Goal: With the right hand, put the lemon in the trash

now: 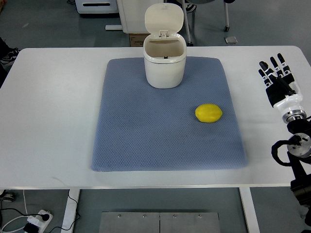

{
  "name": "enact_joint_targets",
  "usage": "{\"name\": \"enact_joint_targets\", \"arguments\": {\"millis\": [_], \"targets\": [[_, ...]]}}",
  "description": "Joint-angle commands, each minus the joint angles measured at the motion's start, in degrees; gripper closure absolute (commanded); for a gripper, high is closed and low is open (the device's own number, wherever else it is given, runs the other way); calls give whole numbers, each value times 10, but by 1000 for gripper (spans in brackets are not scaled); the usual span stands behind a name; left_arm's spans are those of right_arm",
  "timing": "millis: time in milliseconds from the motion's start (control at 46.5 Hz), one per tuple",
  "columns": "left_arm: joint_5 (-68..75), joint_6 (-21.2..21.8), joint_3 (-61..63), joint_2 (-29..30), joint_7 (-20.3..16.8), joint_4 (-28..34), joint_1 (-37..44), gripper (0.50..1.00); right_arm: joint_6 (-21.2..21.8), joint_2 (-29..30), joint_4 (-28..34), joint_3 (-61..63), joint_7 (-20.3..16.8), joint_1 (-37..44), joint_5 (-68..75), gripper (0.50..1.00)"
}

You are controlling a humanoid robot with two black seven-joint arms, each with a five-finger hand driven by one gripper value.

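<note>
Lemon [209,113] on blue mat [165,141], well left of right hand [278,83]; hand's fingers spread, empty.

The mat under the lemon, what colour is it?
Blue-grey mat with a fine dotted weave, seen in the top view.

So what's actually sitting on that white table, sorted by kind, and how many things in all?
Yellow lemon: 1
White trash bin, lid flipped open: 1
Blue-grey mat under both: 1
Total: 3
</note>
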Motion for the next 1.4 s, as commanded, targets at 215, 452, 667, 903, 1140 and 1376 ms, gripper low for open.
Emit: {"name": "enact_joint_targets", "arguments": {"millis": [215,452,667,903,1140,1376], "targets": [[0,1,0,0,0,0,2,500,0,-1,1,-1,-1,2,0,500],[0,1,0,0,0,0,2,500,0,-4,-1,-1,-3,5,6,500],[0,1,0,0,0,0,2,500,0,-7,-4,-3,-5,6,38,500],[0,1,0,0,0,0,2,500,0,-7,-4,-14,-4,8,38,500],[0,1,0,0,0,0,2,500,0,-19,-5,-15,-4,14,38,500],[0,1,0,0,0,0,2,500,0,-20,-5,-15,-3,15,38,500]]}}
